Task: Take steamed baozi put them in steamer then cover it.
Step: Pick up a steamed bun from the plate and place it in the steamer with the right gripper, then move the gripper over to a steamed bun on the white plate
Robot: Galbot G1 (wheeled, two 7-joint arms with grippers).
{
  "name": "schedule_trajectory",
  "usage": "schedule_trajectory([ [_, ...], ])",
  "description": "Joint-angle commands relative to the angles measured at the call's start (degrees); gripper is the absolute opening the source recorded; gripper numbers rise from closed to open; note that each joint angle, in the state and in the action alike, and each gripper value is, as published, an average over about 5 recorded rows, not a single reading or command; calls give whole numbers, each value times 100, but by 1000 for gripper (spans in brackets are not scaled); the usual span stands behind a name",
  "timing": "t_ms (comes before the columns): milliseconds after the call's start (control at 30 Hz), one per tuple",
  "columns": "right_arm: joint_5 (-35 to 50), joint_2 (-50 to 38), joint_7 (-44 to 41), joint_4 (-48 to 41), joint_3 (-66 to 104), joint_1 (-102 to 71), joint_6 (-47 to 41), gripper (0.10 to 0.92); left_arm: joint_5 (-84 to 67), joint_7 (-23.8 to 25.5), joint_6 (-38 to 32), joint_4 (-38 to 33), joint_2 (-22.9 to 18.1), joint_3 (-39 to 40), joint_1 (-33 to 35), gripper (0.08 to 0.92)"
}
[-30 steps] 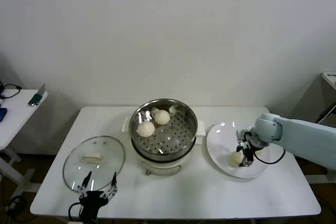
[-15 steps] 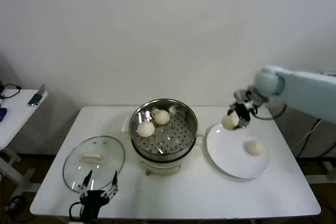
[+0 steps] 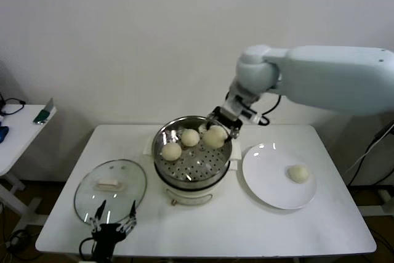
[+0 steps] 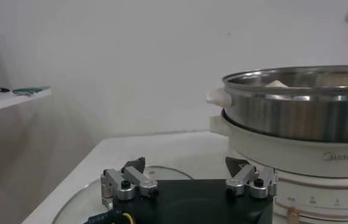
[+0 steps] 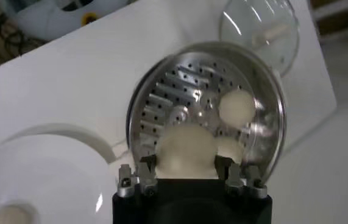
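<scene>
My right gripper [image 3: 219, 131] hangs over the right side of the steamer [image 3: 161, 141], shut on a pale steamed baozi [image 3: 213, 138]. The right wrist view shows that bun [image 5: 186, 145] pinched between the two fingers above the perforated bottom of the steamer [image 5: 180, 97]. Two more baozi [image 3: 171, 151] [image 3: 190, 137] lie inside the basket. One baozi [image 3: 298, 173] rests on the white plate [image 3: 268, 183]. The cover [image 3: 111, 188] lies flat on the table to the left of the steamer. My left gripper [image 3: 112, 222] waits open at the table's front edge, just before the cover.
The steamer sits on a cream pot base [image 4: 295, 158], close to the right of the left gripper [image 4: 189, 178] in the left wrist view. A small side table [image 3: 21, 129] stands at the far left. A white wall runs behind the table.
My right arm has lifted a baozi off the plate and swung it left, from above the plate's edge to above the steamer. One bun stays on the plate. The left arm has not moved.
</scene>
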Motion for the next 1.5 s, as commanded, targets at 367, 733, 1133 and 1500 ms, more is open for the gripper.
schedule_trajectory([
  [367,-1704,1453,460,-644,17,-1492,533,645,-6,-29,-40,54,0,-47,41,823],
  [733,-1874,1508,469,-936,21,-1735,575,660,-3,-44,-76,73,-5,-37,70,823],
  [1133,-916,1080,-100,-1240,245,-872,905,822,19,-50,-99,51,-33,-26,102,823],
  [1500,2051,-1085,-663,-1607,-1650,617,-775,823,32,-35,-94,5,-17,-3,101,823],
])
